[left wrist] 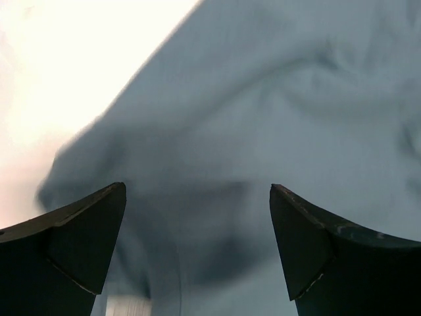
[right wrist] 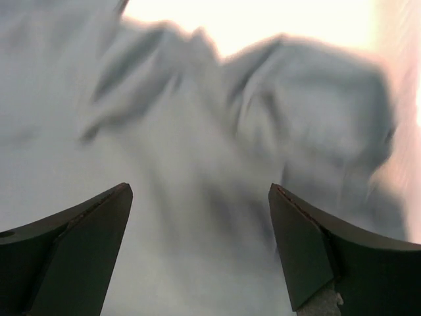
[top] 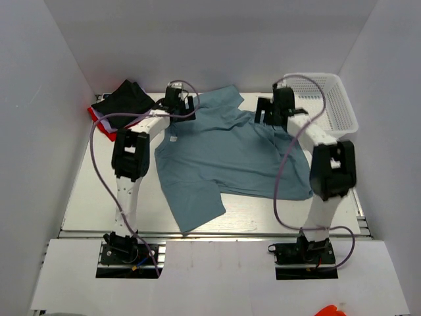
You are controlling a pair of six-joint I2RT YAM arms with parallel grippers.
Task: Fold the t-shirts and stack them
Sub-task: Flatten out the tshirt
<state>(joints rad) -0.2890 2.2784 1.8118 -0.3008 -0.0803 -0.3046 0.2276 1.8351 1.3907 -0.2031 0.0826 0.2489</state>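
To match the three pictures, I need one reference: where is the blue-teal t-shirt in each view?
Top external: the blue-teal t-shirt lies spread on the table, at the picture's centre.
Left wrist: it fills the frame except the upper left.
Right wrist: it fills most of the frame.
Shared landmark: the pale table bordering the shirt.

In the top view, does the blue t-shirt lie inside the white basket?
No, the blue t-shirt lies spread out on the table, outside the white basket.
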